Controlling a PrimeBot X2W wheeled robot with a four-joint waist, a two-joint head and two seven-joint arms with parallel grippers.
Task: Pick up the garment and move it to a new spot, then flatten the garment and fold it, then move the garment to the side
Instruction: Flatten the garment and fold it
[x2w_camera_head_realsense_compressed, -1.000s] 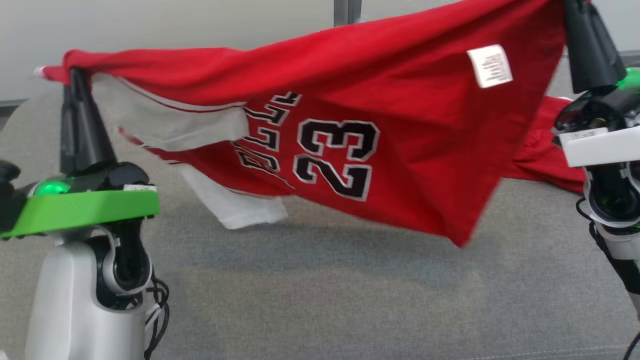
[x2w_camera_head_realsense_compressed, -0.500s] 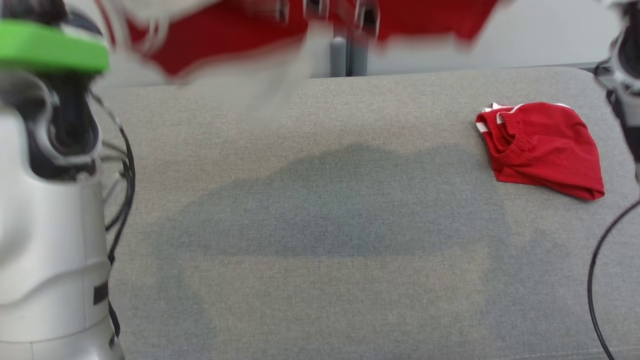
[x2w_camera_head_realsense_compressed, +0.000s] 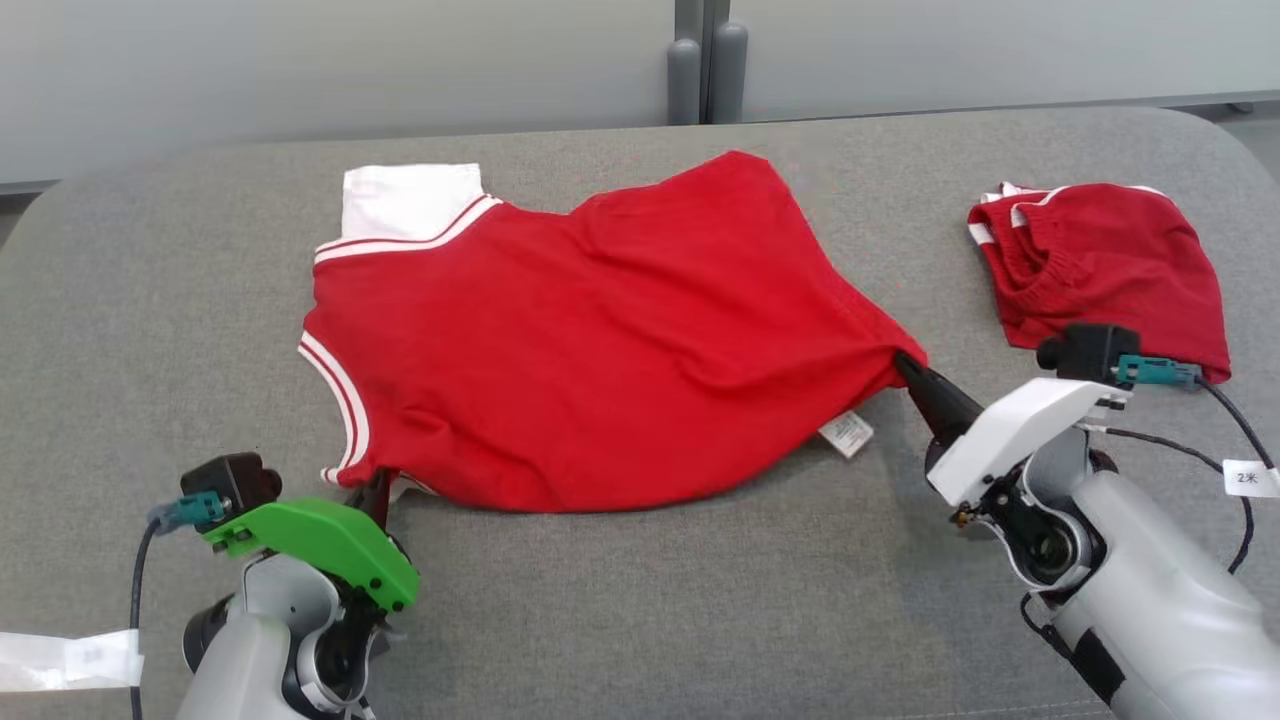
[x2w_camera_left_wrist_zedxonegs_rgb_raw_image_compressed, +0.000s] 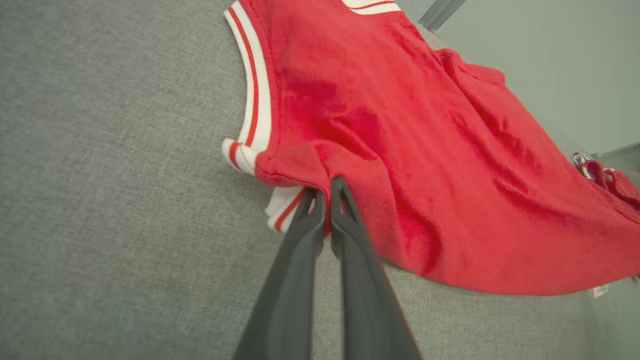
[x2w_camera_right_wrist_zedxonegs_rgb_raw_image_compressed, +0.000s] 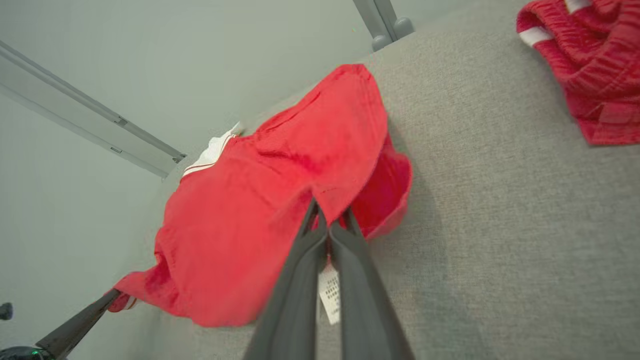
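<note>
Garment (x2w_camera_head_realsense_compressed: 600, 340), hem label (x2w_camera_head_realsense_compressed: 846, 435) illegible, cable tag (x2w_camera_head_realsense_compressed: 1248, 478) "2米"

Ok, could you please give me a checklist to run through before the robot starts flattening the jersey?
1. Left end effector shut on the jersey's near armhole corner: ok.
2. Right end effector shut on the hem corner by the label: ok.
3. Jersey resting on the table: ok.
4. Jersey lying flat: not ok, wrinkled and puckered at both grips.
5. Shorts apart from the jersey: ok.
</note>
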